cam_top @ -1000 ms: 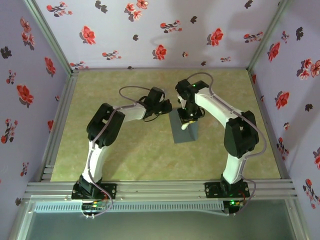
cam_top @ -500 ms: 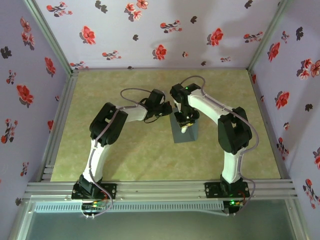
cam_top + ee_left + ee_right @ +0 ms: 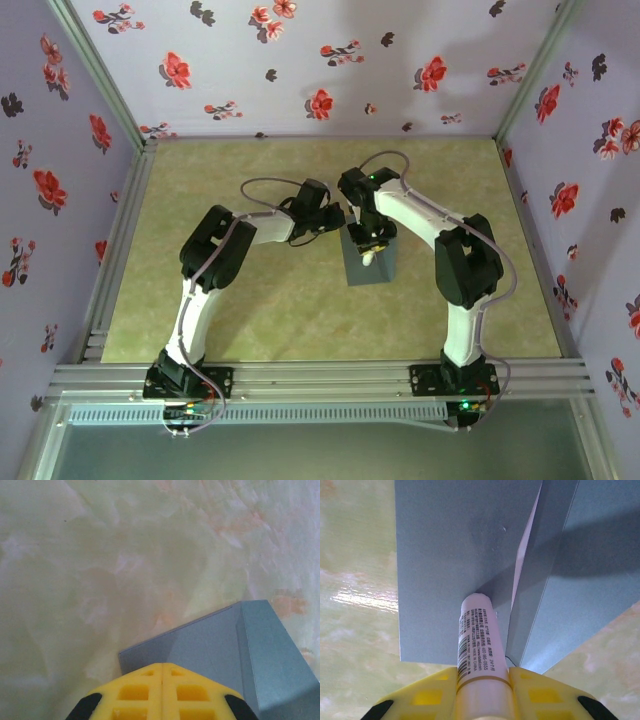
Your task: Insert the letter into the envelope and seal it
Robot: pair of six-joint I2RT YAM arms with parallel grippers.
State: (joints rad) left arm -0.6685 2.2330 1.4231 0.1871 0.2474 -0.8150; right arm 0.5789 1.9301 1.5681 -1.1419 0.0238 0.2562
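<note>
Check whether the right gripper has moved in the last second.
Yes. The right gripper has shifted slightly left across the envelope, which stayed put.

Envelope (image 3: pixel 455 555) plain slate blue-grey. Stick (image 3: pixel 479 640) white, black print and barcode. Left gripper (image 3: pixel 161 669) and right gripper (image 3: pixel 482 676) yellow, black at the edges. Table (image 3: pixel 100 555) mottled pale green, faint orange patches. Walls (image 3: pixel 300 60) lilac, red and black flowers. Arms (image 3: pixel 190 310) white and black.

White stick (image 3: pixel 477 650), barcode and fine print along its side (too small to read)
</note>
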